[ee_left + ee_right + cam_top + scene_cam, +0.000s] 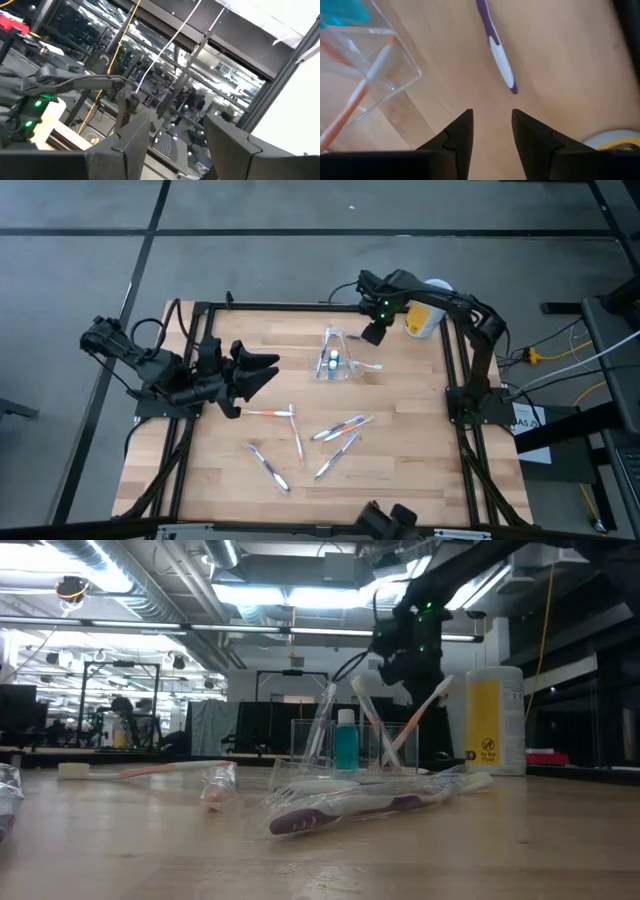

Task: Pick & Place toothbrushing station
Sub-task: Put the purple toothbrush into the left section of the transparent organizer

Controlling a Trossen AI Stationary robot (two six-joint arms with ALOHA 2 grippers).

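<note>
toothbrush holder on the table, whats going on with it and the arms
The clear holder stands upright on the table with a few toothbrushes and a small blue bottle in it. The right hand hovers beside it, fingers apart with nothing between them. The left hand waits open at the table's left. More toothbrushes lie loose on the wood, and a yellow canister stands at the far right corner.

Clear toothbrushing station [335, 358] on table [400, 440], right hand [374, 332] just beside, toothbrushes [342, 427] scattered
</note>
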